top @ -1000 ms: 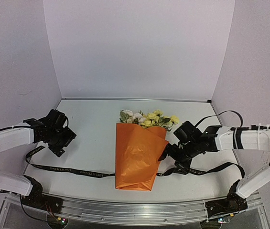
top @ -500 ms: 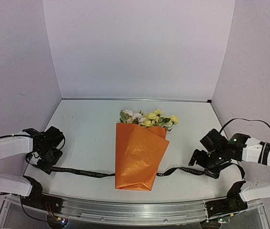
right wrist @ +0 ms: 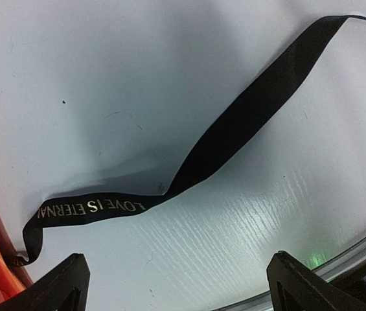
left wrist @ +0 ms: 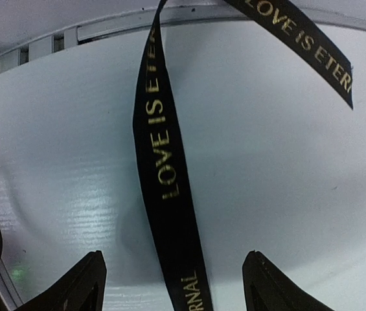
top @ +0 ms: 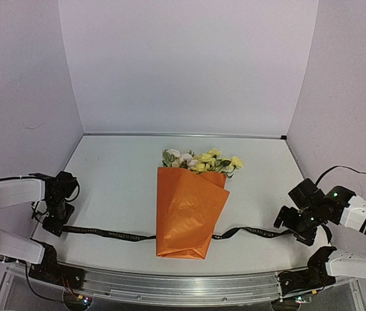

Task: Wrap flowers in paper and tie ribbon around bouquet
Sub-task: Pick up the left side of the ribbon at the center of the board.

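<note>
- both arms have drawn back from the bouquet to the worktop's outer sides, and the ribbon now lies straighter, disappearing under the orange paper.
- left end effector sits low over the ribbon's left end, fingers spread, ribbon between them unpinched.
- right end effector sits low by the ribbon's right end, fingers spread wide, holding nothing.
- flowers poke from the paper's far end, mid-worktop.

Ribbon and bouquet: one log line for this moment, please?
bouquet: wrapped, lying flat | ribbon: untied, passing under it | left gripper: open, straddling ribbon | right gripper: open, holding nothing
</note>
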You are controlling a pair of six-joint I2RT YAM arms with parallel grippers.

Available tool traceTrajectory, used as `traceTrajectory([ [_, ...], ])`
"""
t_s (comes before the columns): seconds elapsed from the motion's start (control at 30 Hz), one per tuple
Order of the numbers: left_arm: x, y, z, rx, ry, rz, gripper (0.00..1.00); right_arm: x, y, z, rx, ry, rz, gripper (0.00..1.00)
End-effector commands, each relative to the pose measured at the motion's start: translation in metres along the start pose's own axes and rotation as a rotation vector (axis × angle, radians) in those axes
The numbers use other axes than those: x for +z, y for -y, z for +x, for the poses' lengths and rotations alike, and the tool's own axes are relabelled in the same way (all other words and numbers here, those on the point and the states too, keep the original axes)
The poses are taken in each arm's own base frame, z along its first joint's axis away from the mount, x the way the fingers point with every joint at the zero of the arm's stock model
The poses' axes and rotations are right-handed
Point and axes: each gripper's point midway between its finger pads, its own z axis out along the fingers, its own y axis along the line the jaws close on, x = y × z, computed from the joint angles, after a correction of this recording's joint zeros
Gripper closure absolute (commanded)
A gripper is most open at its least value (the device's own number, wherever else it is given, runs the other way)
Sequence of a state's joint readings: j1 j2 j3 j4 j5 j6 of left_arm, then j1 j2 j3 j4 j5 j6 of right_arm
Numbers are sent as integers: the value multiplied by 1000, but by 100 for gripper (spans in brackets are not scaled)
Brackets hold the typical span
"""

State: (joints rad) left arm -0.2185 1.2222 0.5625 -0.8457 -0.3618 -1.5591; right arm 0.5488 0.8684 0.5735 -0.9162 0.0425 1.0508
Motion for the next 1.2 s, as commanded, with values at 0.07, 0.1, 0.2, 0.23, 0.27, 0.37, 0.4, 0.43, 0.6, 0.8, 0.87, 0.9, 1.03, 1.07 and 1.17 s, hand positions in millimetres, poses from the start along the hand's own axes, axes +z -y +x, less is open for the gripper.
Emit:
traceTrajectory([
  [0.07, 17, 9, -18, 54, 14, -23, 25, 1, 11, -2, -20, 1, 28, 2],
  [0.1, 20, 7, -18, 51, 14, -35, 26, 2, 13, -1, -14, -2, 32, 2],
  [0.2, 29, 5, -15, 53, -4, -59, 39, 6, 19, 0, 26, -20, 42, 2],
  [0.23, 31, 4, -14, 52, -8, -66, 44, 7, 20, 1, 41, -30, 45, 2],
  [0.27, 32, 4, -14, 50, -8, -71, 52, 8, 22, 2, 53, -33, 47, 2],
  [0.37, 33, 5, -15, 51, -1, -75, 72, 10, 25, 3, 83, -38, 59, 2],
  [0.4, 33, 7, -16, 54, 2, -72, 77, 10, 26, 3, 91, -39, 64, 2],
  [0.43, 32, 10, -17, 58, 4, -65, 83, 11, 29, 3, 100, -38, 73, 2],
  [0.6, 22, 31, -24, 96, 17, -7, 100, 10, 40, 2, 152, -16, 131, 2],
  [0.8, 10, 53, -32, 155, 36, 63, 100, 11, 42, -2, 252, -12, 194, 2],
  [0.87, 5, 60, -35, 172, 49, 89, 100, 13, 38, -7, 270, -4, 213, 2],
  [0.9, 2, 62, -37, 175, 56, 102, 100, 14, 35, -9, 280, 1, 212, 2],
  [1.03, -8, 76, -42, 187, 74, 178, 100, 25, 21, -17, 352, 10, 212, 2],
  [1.07, -9, 79, -42, 190, 76, 195, 100, 26, 19, -20, 368, 21, 210, 2],
  [1.17, -13, 87, -44, 213, 84, 223, 100, 40, 15, -26, 412, 55, 202, 2],
])
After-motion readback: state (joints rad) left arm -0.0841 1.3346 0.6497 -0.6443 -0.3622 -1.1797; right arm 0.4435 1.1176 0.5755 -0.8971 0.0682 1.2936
